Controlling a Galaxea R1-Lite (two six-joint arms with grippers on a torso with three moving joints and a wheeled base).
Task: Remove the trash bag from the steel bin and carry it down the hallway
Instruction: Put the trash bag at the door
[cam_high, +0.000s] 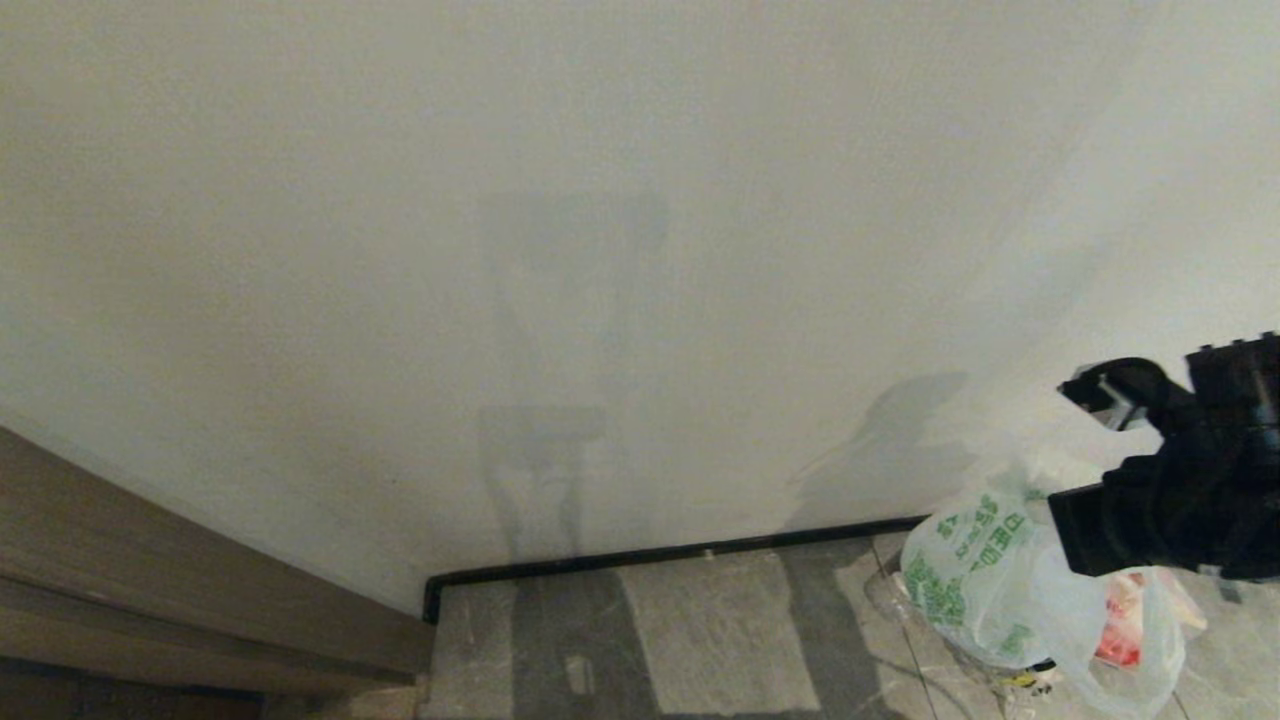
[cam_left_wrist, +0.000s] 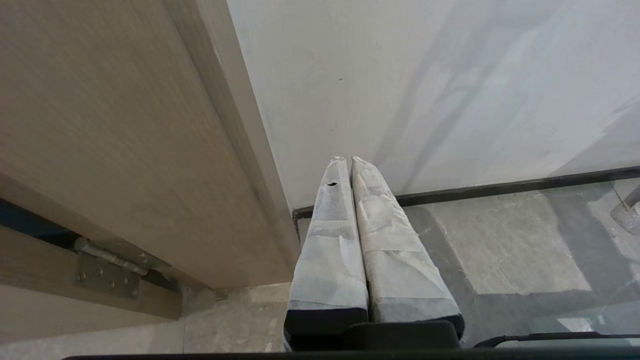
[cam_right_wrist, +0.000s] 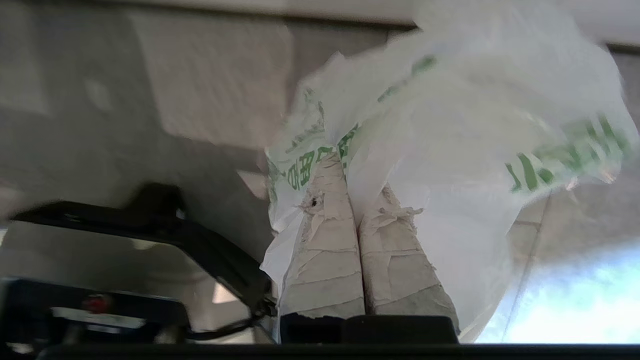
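Clamped tight, the right gripper (cam_right_wrist: 350, 167) pinches the thin translucent white trash bag with green print (cam_high: 985, 580), so its load hangs above the glossy grey marble-look floor (cam_high: 720, 640) beside the white wall (cam_high: 560, 250). Idle left gripper (cam_left_wrist: 349, 161): jaws together, empty. I count 1 bag, 2 grippers; no steel bin shows.

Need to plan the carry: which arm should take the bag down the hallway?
Right. The right gripper is already shut on the trash bag, which hangs beside the wall. The left gripper is shut and empty.
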